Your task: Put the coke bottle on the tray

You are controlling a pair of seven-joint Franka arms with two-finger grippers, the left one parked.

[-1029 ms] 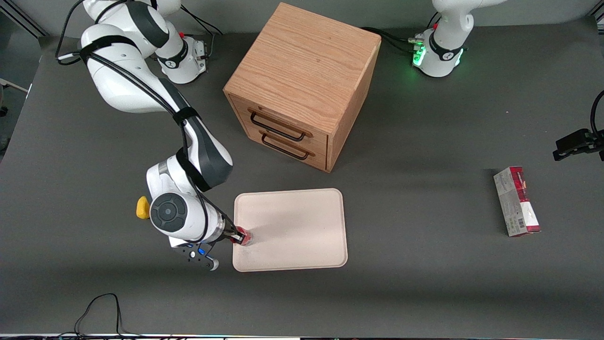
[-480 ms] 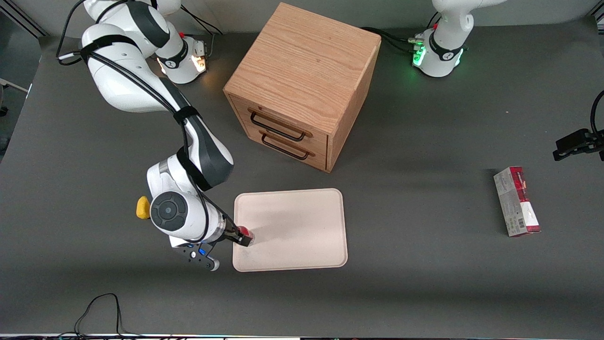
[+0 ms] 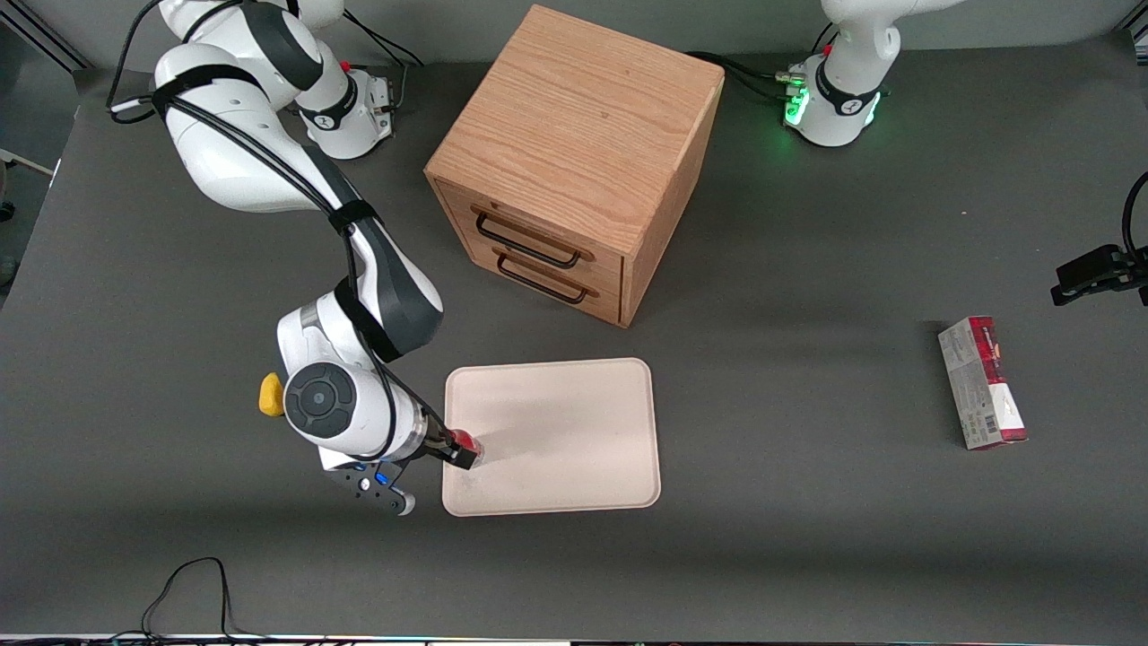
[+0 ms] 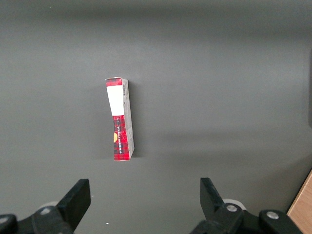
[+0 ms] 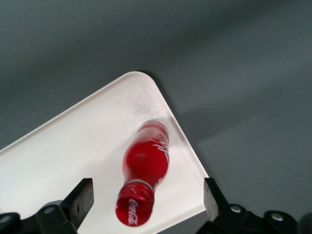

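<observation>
The coke bottle is a small red bottle with a red cap. It stands on the cream-white tray, close to the tray's edge nearest the working arm and near a rounded corner. My right gripper is directly above it and open. One black finger stands off each side of the cap, and neither touches the bottle. From the front, the wrist hides most of the bottle.
A wooden two-drawer cabinet stands farther from the front camera than the tray. A small yellow object lies beside the working arm's wrist. A red-and-grey carton lies toward the parked arm's end of the table.
The gripper's fingers have spread off the bottle, which stays standing on the tray. The wrist has shifted only slightly.
</observation>
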